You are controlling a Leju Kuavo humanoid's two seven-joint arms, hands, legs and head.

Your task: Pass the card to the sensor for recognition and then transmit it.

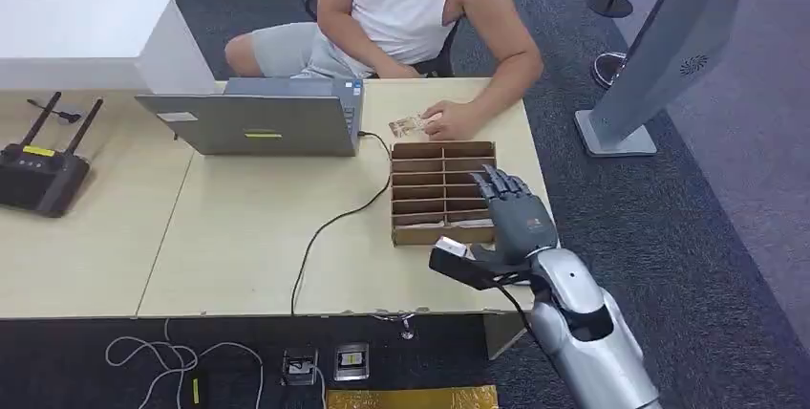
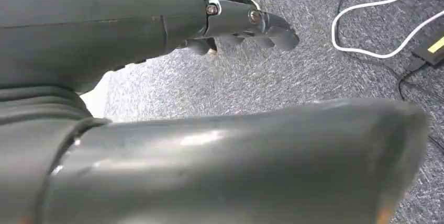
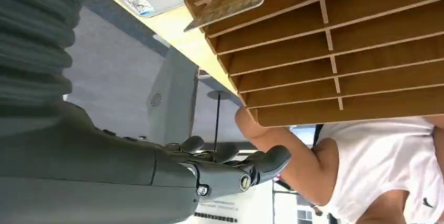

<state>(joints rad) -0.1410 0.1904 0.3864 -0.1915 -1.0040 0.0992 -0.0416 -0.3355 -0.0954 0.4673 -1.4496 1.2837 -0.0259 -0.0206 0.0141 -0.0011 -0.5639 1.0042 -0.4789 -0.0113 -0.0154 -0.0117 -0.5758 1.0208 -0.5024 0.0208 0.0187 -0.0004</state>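
Note:
A brown wooden slotted tray (image 1: 420,153) stands on the table's right part. A card (image 1: 467,224) leans in its nearest slot, and the right wrist view shows this card (image 3: 231,0) tilted in the tray (image 3: 366,56). The black sensor (image 1: 457,262) with a white label is mounted on my right wrist. My right hand (image 1: 514,213) hovers over the tray's right front corner with fingers spread, holding nothing (image 3: 230,169). A person's hand (image 1: 455,120) rests on a second card (image 1: 406,126) behind the tray. My left hand (image 2: 235,22) hangs above the carpet, holding nothing.
A grey laptop (image 1: 256,122) stands behind the tray's left, its black cable (image 1: 330,227) running over the table's front edge. A black router (image 1: 38,175) sits at far left. A grey kiosk stand (image 1: 650,65) is on the floor to the right. White cables (image 2: 377,30) lie on the carpet.

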